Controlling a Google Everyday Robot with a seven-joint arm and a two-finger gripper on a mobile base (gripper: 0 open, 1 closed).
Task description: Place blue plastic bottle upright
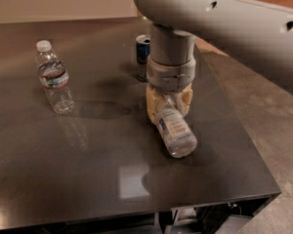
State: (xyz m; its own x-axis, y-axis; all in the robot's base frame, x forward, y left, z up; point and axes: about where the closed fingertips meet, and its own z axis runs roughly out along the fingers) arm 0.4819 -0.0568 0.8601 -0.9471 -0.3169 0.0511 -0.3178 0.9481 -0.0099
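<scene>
The blue plastic bottle point(175, 129) lies on its side on the dark table point(102, 174), its base pointing toward the front right and its neck end under my wrist. My gripper point(168, 103) reaches down from above, its cream fingers closed around the bottle's upper part. The bottle's cap is hidden behind the gripper.
A ribbed clear bottle point(53, 78) with a red-banded label stands upright at the left. A blue and silver drink can point(143, 56) stands just behind my wrist. The table's right edge point(244, 135) runs close to the lying bottle, with floor beyond.
</scene>
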